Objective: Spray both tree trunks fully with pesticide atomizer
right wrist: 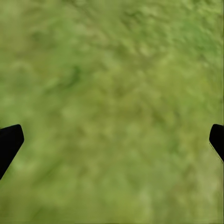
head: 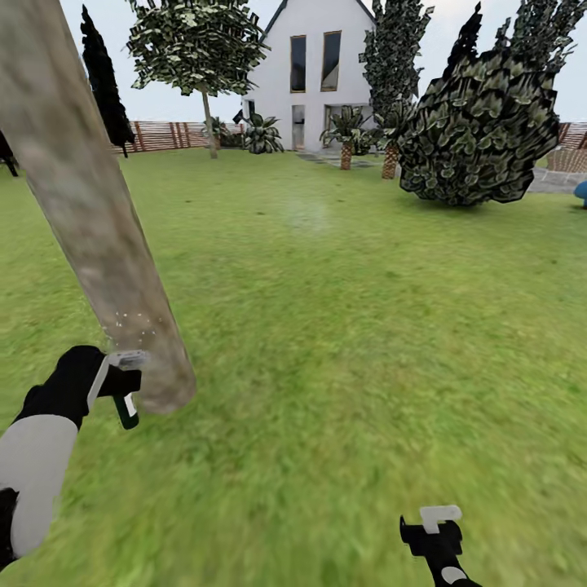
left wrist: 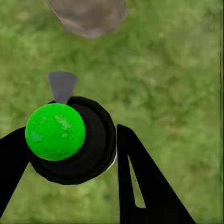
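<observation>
My left gripper (left wrist: 70, 154) was clamped on the pesticide atomizer (left wrist: 70, 140) just beside the tree trunk (head: 98, 236), held round its stiff body below the green cap (probably light, slippery plastic), while my right gripper (right wrist: 112, 140) hung wide open, empty, over grass (right wrist: 112, 70).

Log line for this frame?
left gripper: holds atomizer beside tree trunk | droplets on trunk | right gripper: open over grass
</observation>
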Motion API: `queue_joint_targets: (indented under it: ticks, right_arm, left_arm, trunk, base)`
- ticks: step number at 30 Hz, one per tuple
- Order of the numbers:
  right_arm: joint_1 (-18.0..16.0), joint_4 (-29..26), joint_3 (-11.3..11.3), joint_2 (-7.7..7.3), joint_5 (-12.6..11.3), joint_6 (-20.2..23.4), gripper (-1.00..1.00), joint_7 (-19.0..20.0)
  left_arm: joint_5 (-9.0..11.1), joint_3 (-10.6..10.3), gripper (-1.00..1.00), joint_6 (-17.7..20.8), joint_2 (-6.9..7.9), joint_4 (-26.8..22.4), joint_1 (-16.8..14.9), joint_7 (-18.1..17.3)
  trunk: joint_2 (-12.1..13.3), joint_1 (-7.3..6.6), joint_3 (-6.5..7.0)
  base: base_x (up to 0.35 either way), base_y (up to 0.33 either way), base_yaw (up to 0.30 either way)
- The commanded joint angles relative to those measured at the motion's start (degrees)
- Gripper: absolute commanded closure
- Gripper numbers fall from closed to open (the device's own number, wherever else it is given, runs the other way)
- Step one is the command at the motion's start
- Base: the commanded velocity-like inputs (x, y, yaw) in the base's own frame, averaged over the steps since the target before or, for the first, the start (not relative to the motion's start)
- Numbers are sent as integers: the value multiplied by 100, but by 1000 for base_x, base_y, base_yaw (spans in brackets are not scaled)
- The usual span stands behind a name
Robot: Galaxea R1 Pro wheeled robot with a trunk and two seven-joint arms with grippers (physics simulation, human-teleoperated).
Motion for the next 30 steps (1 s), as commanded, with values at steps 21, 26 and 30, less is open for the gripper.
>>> queue_joint_targets:
  ticks: [21,26,30]
  right_arm:
    - [-2,1,50,-7,-52,-14,-100,-2]
    - [-2,1,50,-1,-53,-14,-100,1]
    - [-2,1,50,1,-55,-14,-100,-4]
  left_arm:
    - [-109,67,100,-14,167,-24,514,-55]
    - [-83,33,100,-423,164,8,660,-40]
    - [-101,65,100,-461,-72,25,710,-45]
  trunk:
    - [-2,1,-5]
    - [-2,1,-5]
    - [-2,1,-5]
  base:
    - [148,-15,84]
    - [69,11,0]
    - [1,0,49]
